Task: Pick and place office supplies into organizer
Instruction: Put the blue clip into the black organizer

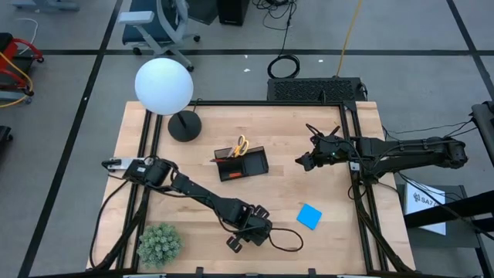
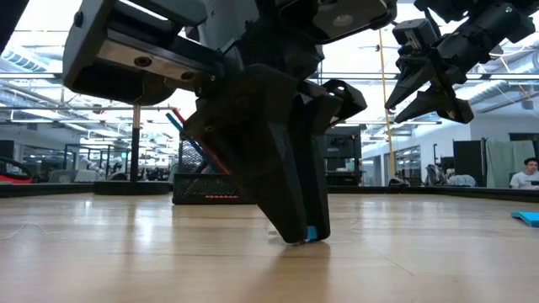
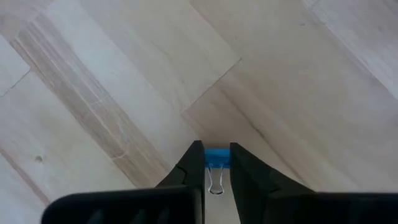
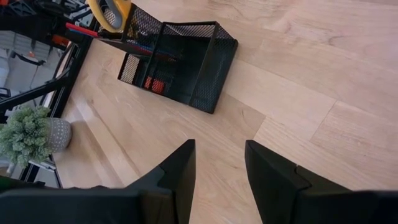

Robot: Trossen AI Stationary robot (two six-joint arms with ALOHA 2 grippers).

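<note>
While my left gripper (image 3: 216, 167) clamps its fingers on one blue binder clip (image 3: 216, 157), my right gripper (image 4: 219, 163) hangs fingers apart near one organizer (image 4: 186, 59).

Blue binder clip (image 3: 216, 158) mostly hidden between claw fingers (image 3: 186, 174) — scissors (image 4: 111, 12) cut off

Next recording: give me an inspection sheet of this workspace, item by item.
Surface: wooden table, light planks.
Job's things: black mesh organizer holds yellow-handled scissors and pens; blue note pad lies flat on the table; blue binder clip on the wood.
Clutter: globe lamp, green plant.
Grippers: left gripper shut on the binder clip at the table; right gripper open, raised, empty.
Cables: black cable loops beside the left gripper.
Surroundings: office chair; a person far off.
</note>
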